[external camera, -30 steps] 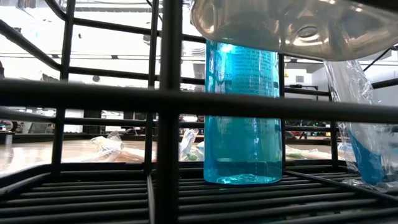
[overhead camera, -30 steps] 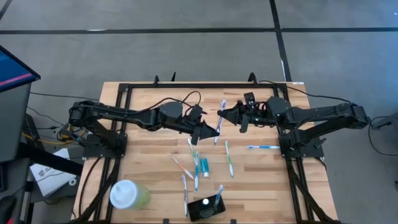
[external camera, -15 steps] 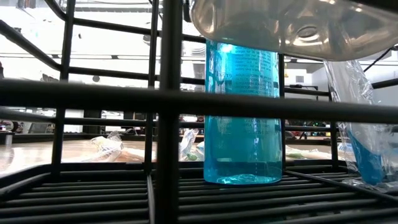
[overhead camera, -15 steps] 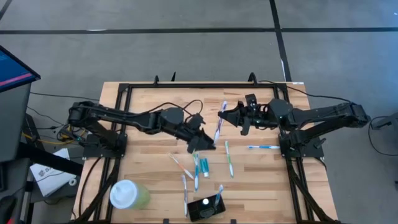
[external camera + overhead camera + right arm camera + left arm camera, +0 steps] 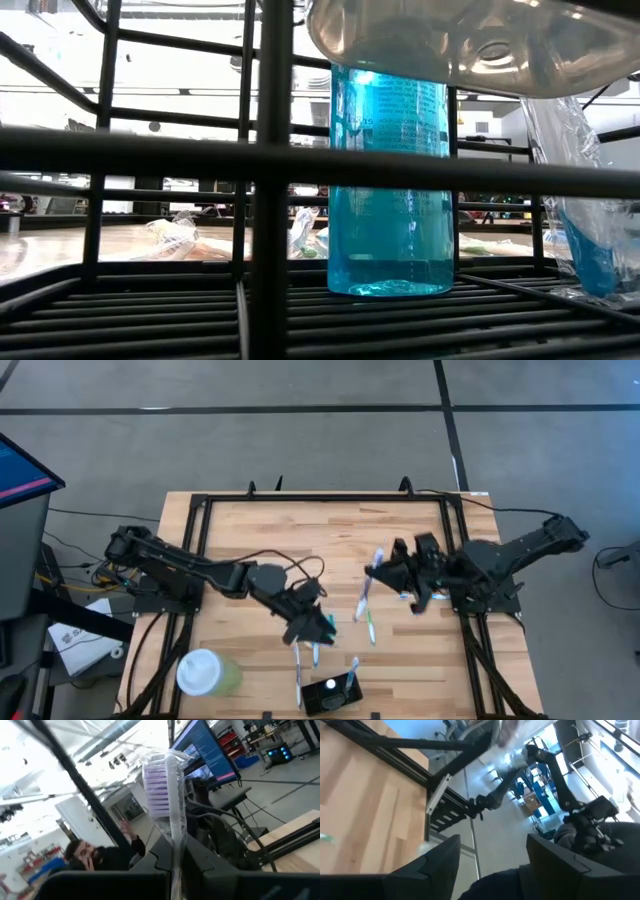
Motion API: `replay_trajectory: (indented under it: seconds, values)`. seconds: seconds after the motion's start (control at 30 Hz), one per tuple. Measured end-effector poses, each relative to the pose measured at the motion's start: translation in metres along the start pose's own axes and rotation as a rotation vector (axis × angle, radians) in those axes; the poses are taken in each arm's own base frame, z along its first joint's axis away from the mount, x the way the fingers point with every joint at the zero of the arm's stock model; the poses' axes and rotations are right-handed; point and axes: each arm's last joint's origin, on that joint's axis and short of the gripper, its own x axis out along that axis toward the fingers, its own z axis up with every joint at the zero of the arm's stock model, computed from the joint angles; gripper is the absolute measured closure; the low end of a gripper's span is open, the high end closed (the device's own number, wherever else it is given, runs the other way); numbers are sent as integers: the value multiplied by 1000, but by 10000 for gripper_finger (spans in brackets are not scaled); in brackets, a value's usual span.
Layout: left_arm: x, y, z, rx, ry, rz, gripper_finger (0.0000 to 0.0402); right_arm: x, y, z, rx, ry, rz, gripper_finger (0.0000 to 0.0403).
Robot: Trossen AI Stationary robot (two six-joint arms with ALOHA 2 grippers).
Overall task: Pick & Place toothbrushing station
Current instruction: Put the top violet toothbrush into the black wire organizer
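Note:
The black holder (image 5: pixel 332 694) stands at the table's near edge with a toothbrush (image 5: pixel 352 666) leaning in it. Loose toothbrushes (image 5: pixel 299 682) lie on the wood just beyond it, and a green-tipped one (image 5: pixel 370 628) lies to their right. My left gripper (image 5: pixel 312 628) is open high above this cluster and hides part of it; its wrist view (image 5: pixel 492 860) shows nothing between the fingers. My right gripper (image 5: pixel 388 572) is at mid-table right, shut on a white toothbrush with purple bristles (image 5: pixel 366 588). I see one teal tube, partly hidden by my left gripper. My right gripper pinches the white toothbrush's handle (image 5: pixel 175 862) between its two fingers. The bristle head (image 5: pixel 161 785), in a clear wrap, stands out beyond the fingers. In the high view the brush slants, its head (image 5: pixel 378 557) toward the far side, and it looks lifted off the wood.
A pale green cup with a white lid (image 5: pixel 206 673) stands at the near left corner. A black frame (image 5: pixel 320 499) runs round the table. In the low view a black rack (image 5: pixel 270 200) and a blue bottle (image 5: pixel 390 190) fill the picture. A person (image 5: pixel 87 855) shows in the room.
My left gripper has gone from mid-table toward the near edge, high above the loose toothbrushes. My right gripper has drawn back toward the near right, taking the purple-bristled toothbrush with it from where it was held up farther back. The blue toothbrush at the right is now hidden under the right arm.

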Motion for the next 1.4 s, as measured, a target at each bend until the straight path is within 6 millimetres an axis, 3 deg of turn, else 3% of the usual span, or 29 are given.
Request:
replay_trajectory:
  seconds: [0.23, 0.47, 0.6, 0.8, 0.97, 1.13, 1.4]
  values:
    - [9, -24, -33, 7, -38, 55, 265, -27, 48, -27, -85, 33, -28, 396]
    - [11, -40, -69, 10, -125, 227, 389, -34, 86, -90, -218, 103, -16, 395]
    - [10, -46, -80, -6, -203, 300, 397, -28, 104, -119, -274, 113, 18, 395]
    - [8, -53, -90, 6, -288, 351, 401, -16, 128, -159, -560, 136, -35, 394]
    - [7, -56, -93, -39, -305, 347, 401, -5, 129, -196, -621, 128, -210, 388]
    - [7, -57, -95, -45, -306, 345, 401, -3, 122, -233, -592, 159, -233, 387]
    - [7, -57, -95, -58, -308, 344, 401, -13, 121, -257, -576, 177, -246, 386]
